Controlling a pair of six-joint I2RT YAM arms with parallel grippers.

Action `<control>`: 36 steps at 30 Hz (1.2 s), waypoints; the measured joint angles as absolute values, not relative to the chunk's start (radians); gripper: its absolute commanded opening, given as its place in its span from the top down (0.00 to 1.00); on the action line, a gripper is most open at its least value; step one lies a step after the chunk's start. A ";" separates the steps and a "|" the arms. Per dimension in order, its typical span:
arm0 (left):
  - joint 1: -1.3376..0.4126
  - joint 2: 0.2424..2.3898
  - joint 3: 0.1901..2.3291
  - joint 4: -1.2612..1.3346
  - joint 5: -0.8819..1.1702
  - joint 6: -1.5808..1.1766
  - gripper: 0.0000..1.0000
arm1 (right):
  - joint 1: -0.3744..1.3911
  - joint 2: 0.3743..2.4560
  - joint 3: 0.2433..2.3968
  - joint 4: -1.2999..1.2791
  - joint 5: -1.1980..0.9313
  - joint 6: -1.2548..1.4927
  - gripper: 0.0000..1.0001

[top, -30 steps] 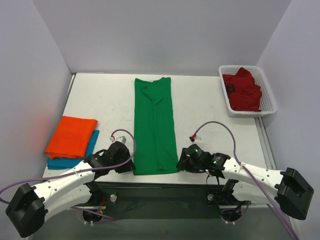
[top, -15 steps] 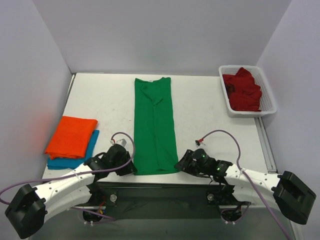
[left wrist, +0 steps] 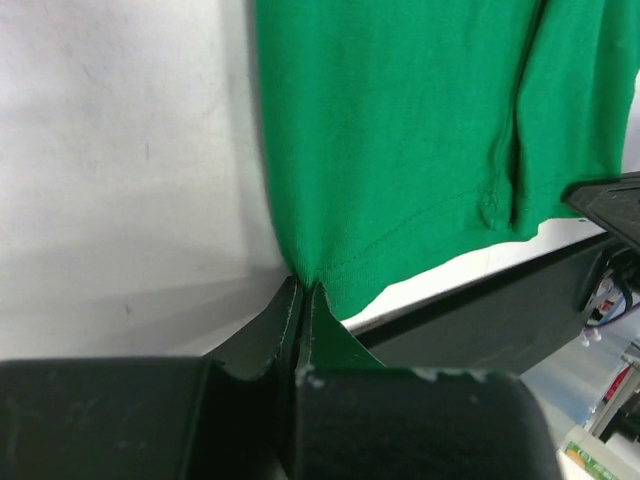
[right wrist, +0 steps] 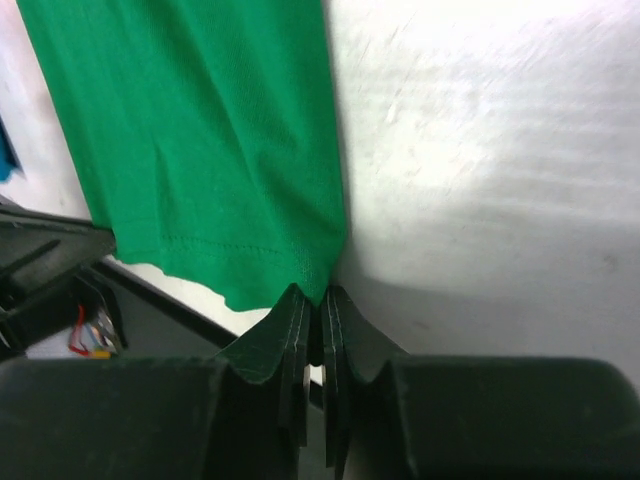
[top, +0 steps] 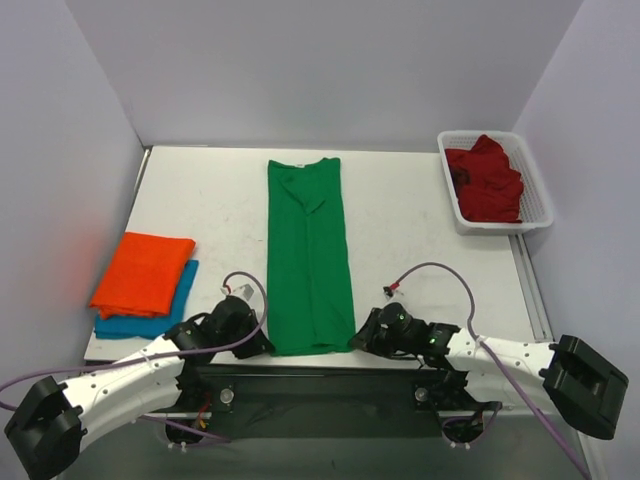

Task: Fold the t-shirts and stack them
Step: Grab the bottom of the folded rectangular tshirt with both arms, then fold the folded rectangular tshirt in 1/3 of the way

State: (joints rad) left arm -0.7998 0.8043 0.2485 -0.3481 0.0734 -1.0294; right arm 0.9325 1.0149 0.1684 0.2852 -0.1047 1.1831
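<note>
The green shirt point(top: 309, 255) is a plain, bright, even green with no print, lying on a white desk point(top: 210, 210). The orange shirt point(top: 143, 270) and the blue shirt point(top: 135, 326) are also plain. The dark red shirt point(top: 487, 182) lies in a white mesh basket point(top: 535, 218). The left end effector point(top: 262, 343) and right end effector point(top: 358, 338) are black, and the cables point(top: 440, 268) are purple.

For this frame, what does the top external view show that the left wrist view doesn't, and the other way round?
Only top external: the full length of the green t-shirt, the orange t-shirt lying on the blue t-shirt at the left, and the dark red t-shirt in the white basket. Only left wrist: the left gripper shut on the hem's near corner, with the stitching visible. Both: the green t-shirt lying on the white table.
</note>
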 measured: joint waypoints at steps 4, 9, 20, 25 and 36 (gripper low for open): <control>-0.839 0.729 0.243 -0.418 0.073 -1.040 1.00 | 1.039 0.992 0.194 0.203 -0.064 1.174 1.00; -0.873 0.612 0.253 -0.516 0.066 -1.043 1.00 | 1.114 0.935 0.257 0.041 -0.003 1.141 1.00; -0.813 0.868 0.551 -0.487 0.002 -0.955 1.00 | 0.968 1.222 0.702 -0.102 0.013 0.893 1.00; -0.662 1.085 0.660 -0.384 0.035 -0.908 1.00 | 0.833 1.374 0.843 -0.114 -0.027 0.810 1.00; -0.470 1.486 0.965 -0.266 0.081 -0.841 1.00 | 0.583 1.656 1.129 -0.131 -0.139 0.712 1.00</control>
